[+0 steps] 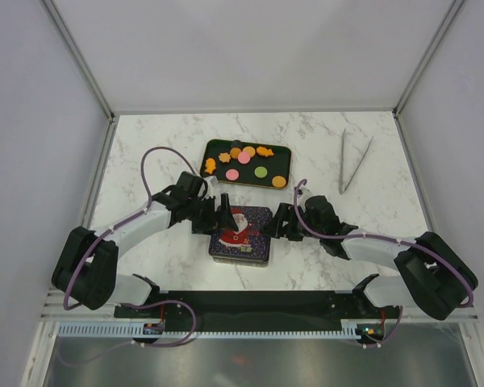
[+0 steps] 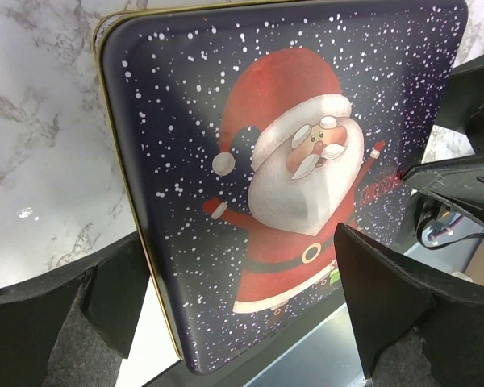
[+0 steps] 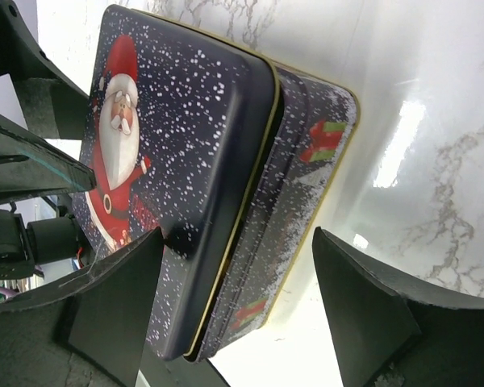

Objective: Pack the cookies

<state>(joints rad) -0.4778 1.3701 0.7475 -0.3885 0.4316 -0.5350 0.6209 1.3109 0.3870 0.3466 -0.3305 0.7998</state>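
The cookies, orange, pink and green, lie on a dark tray at the back of the table. A dark blue tin with a Santa lid stands in front of the tray. My left gripper is open at the tin's left edge, and in the left wrist view its fingers straddle the lid. My right gripper is open at the tin's right edge. In the right wrist view one finger rests on the lid. The other is clear of the tin's side. The lid sits slightly ajar.
Metal tongs lie at the back right on the marble table. White walls enclose the table on three sides. A black strip runs along the near edge between the arm bases.
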